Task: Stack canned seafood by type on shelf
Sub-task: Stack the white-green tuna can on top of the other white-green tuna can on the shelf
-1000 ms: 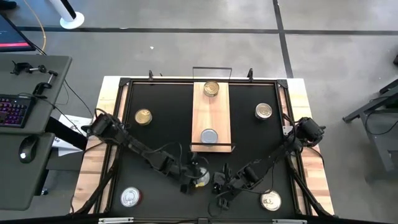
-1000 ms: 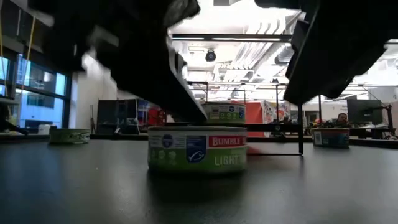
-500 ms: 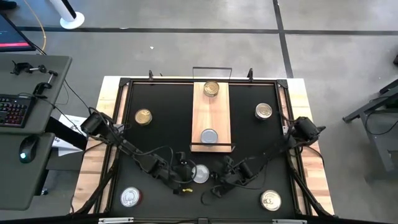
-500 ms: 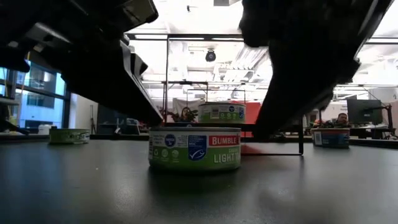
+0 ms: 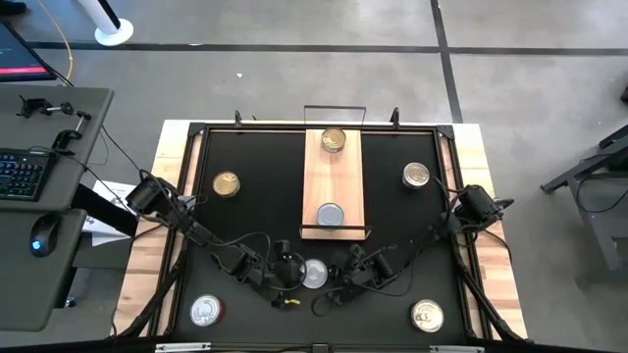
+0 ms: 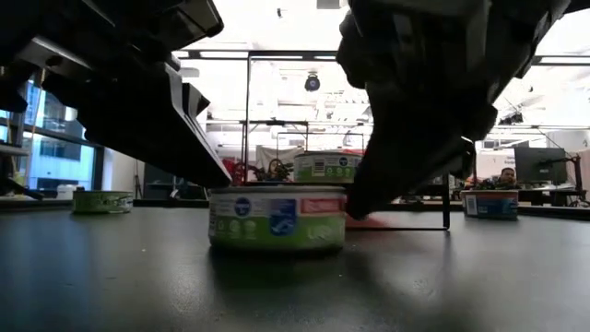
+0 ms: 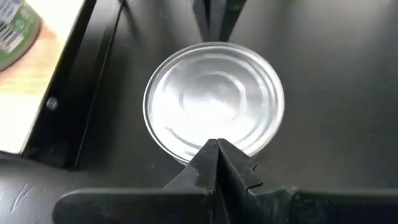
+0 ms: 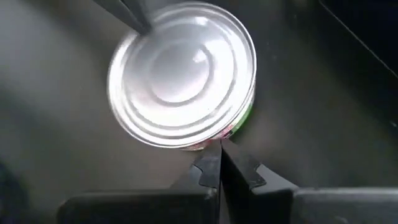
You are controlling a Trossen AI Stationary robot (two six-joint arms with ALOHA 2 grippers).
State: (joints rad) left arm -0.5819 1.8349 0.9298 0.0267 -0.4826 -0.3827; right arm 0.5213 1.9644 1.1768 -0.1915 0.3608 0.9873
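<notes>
Room: open lab space, grey floor, bright ceiling lights behind the bench [image 5: 245, 226], which has a black top.
Shelf: light-wood shelf [image 5: 333, 182] runs down the middle of the bench, one gold-lidded can [image 5: 334, 140] at its far end and one silver-lidded can [image 5: 330, 215] at its near end.
Loose cans: gold one [image 5: 227, 183] far left, another [image 5: 416, 176] far right, two more [image 5: 205, 312] and [image 5: 427, 315] at the near corners.
Can in play: silver-lidded tin with a green label [image 5: 314, 274], sitting flat on the bench just in front of the shelf's near rail.
Left gripper: left gripper [image 7: 217, 149] has its tips pressed together, touching the can's rim from one side.
Right gripper: right gripper [image 8: 215, 154] is also pinched together, tip right at the rim on the opposite side.
Step, my guess: looks like both are nudging or centering the can rather than grabbing it.
How to do it well: push low on the wall, slow and even from both sides so it slides and doesn't tip or spin off. Then one gripper should back off, spread wide enough to straddle it, and carry it to the silver one.
</notes>
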